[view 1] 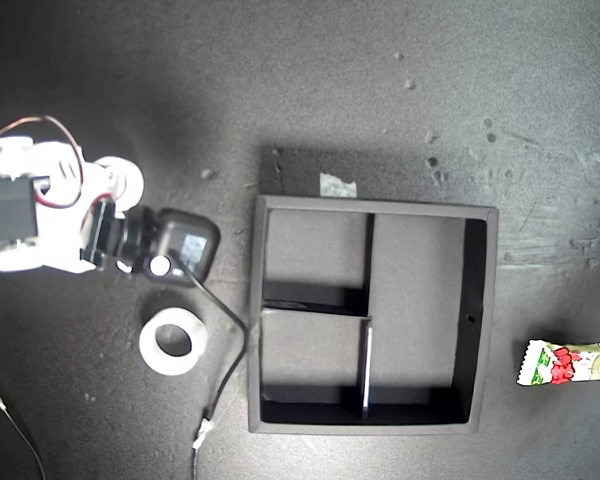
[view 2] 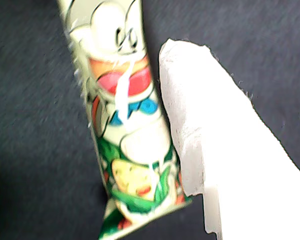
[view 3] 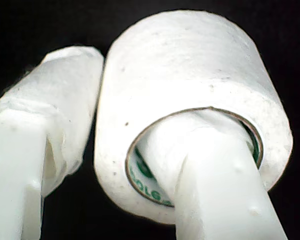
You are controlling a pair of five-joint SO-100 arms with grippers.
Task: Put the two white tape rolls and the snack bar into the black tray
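Dark grey matting, scuffed and speckled with pale flecks, is covering the whole work surface [view 1: 400, 90]. Sitting right of centre in the exterior view is the black tray [view 1: 485, 300], square and shallow, its dividers splitting it into several compartments; all of them are lying bare.

At the exterior view's left, my second arm [view 1: 40, 205] is reaching in, white-bodied with red wires looping over it and a dark camera block near its end. My second gripper [view 3: 135, 150] is pinching the first tape roll [view 3: 190, 65]: one white finger [view 3: 220, 175] is passing through the roll's greenish-printed core while the other, wrapped in white, is pressing against the outer wall. In the exterior view this roll is showing only as a white disc beside the arm's upper part.

Just below that arm in the exterior view, the second tape roll [view 1: 173, 340] is lying flat on the mat, left of the tray and apart from it, with a thin black cable running past it.

The snack bar [view 1: 570, 363] is lying at the exterior view's right edge, outside the tray. In the first wrist view its cartoon-printed wrapper is lying right beside one white wrapped finger [view 2: 215, 140] of my first gripper; only that finger is showing, so I cannot tell how the jaws are standing.

A small pale tape scrap [view 1: 338, 186] is lying just above the tray's top wall.
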